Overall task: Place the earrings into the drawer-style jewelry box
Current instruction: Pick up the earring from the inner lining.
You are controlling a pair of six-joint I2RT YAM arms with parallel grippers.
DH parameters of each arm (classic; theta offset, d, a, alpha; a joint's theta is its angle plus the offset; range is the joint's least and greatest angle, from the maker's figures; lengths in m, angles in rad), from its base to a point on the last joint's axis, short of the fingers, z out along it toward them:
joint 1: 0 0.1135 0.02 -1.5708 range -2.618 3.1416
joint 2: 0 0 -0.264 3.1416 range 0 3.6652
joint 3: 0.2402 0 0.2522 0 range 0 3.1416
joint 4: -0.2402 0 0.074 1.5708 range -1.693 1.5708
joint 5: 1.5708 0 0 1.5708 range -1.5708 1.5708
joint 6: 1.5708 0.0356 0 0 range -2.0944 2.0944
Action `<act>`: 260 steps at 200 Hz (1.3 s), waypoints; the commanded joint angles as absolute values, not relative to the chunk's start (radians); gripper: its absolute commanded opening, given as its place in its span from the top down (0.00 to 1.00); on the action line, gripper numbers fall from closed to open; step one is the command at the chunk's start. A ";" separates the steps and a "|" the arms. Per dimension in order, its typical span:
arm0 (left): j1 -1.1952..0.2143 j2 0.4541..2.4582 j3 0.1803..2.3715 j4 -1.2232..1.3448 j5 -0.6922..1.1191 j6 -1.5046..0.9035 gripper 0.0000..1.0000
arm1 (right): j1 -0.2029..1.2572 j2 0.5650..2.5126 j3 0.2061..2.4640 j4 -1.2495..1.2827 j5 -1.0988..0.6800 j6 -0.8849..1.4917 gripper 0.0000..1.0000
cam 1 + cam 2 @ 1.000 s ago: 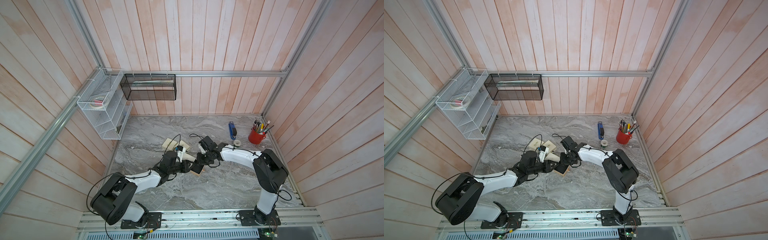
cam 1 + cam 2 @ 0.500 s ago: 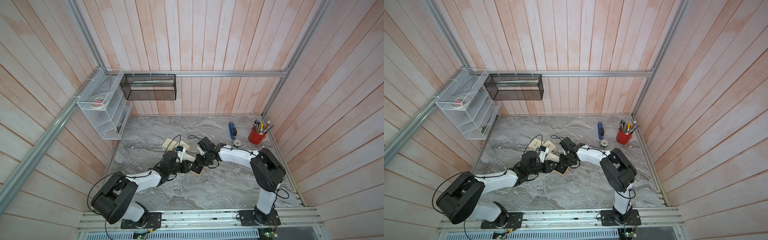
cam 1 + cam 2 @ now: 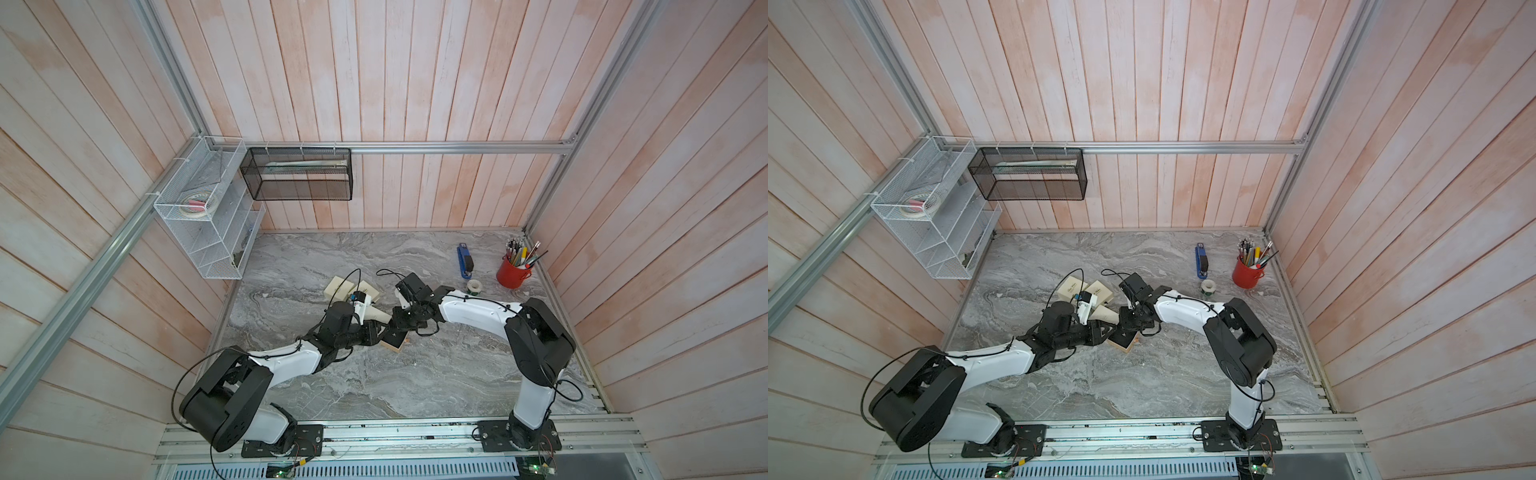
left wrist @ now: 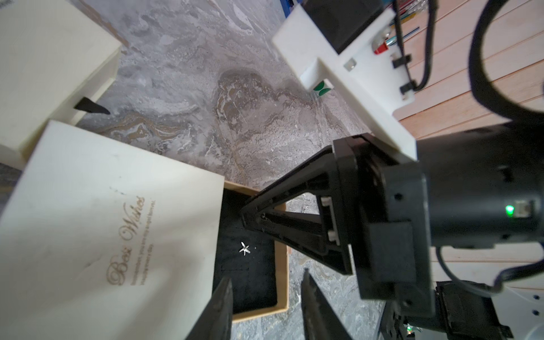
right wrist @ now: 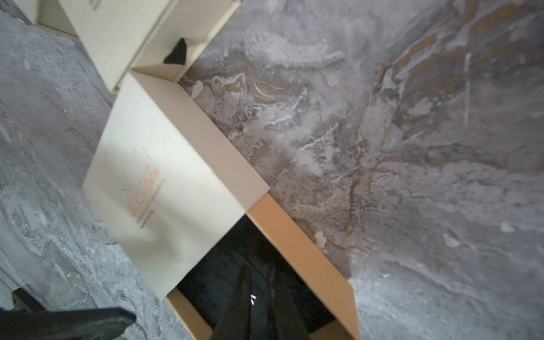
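Observation:
The jewelry box is a cream sleeve (image 4: 112, 223) with gold lettering and a tan drawer (image 4: 281, 265) pulled out, lined in black; both top views show it (image 3: 395, 343) (image 3: 1123, 343). One tiny silver star-shaped earring (image 4: 244, 248) lies on the lining. My right gripper (image 4: 245, 216) hovers over the drawer just above it, jaws drawn almost together and holding nothing. In the right wrist view the earring (image 5: 253, 298) glints through the slit behind that gripper (image 5: 260, 273). My left gripper (image 4: 266, 276) stands open near the drawer's side wall, not squeezing it.
Two more cream boxes (image 3: 338, 286) (image 3: 370, 289) lie just behind the arms. A tape roll (image 3: 473, 286), a blue stapler (image 3: 465, 261) and a red pen cup (image 3: 513, 272) stand at the back right. A wire shelf (image 3: 208, 216) and a black mesh basket (image 3: 299, 174) hang on the walls.
My right gripper has closed slightly over the drawer. The left arm and the box have stayed put.

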State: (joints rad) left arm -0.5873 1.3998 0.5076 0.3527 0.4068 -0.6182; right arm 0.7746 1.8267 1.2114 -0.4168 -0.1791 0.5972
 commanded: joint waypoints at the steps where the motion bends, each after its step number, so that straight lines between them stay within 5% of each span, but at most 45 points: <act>1: -0.585 1.345 0.491 0.339 0.385 -0.617 0.60 | 0.782 1.783 1.200 -0.434 -0.169 0.545 0.85; 127: -0.596 1.360 0.459 0.364 0.390 -0.641 0.60 | 0.808 1.869 1.243 -0.490 -0.233 0.477 0.81; 212: -0.596 1.373 0.472 0.357 0.390 -0.627 0.60 | 0.809 1.869 1.245 -0.483 -0.238 0.486 0.99; 260: -0.596 1.366 0.480 0.341 0.379 -0.622 0.60 | 0.808 1.840 1.238 -0.469 -0.245 0.493 1.00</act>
